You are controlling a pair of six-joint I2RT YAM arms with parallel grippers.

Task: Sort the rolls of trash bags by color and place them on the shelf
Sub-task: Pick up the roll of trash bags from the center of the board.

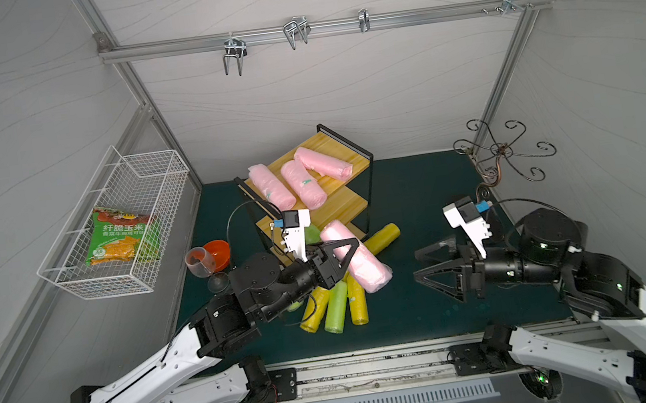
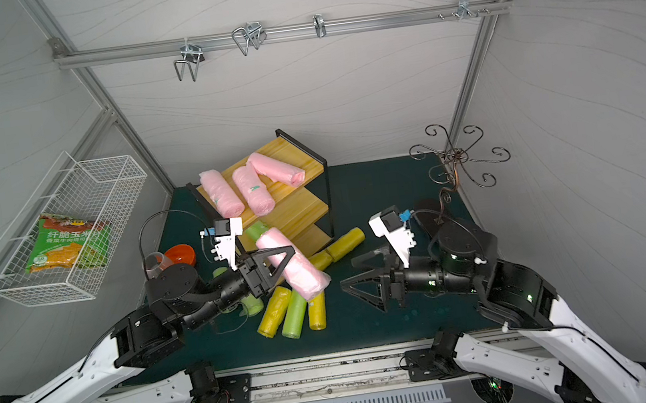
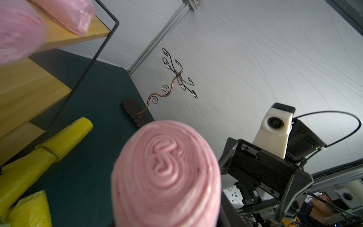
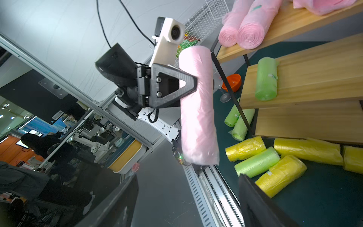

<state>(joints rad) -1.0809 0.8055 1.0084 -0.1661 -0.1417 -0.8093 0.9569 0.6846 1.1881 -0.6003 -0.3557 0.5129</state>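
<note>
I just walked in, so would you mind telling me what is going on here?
The robot is sorting trash-bag rolls onto the shelf by colour. Its left hand grips a pink roll clear of the mat, near the shelf; the right hand is open and empty. Three pink rolls lie on the top tier and a green roll on the middle one. The yellow rolls and other green rolls lie on the mat.

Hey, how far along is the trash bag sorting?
Partway. Three pink rolls lie on the shelf's top board, one green roll on the middle. The left fingers hold the fourth pink roll; the right fingers are open and empty. Four yellow rolls and three green ones are left on the mat.
</note>
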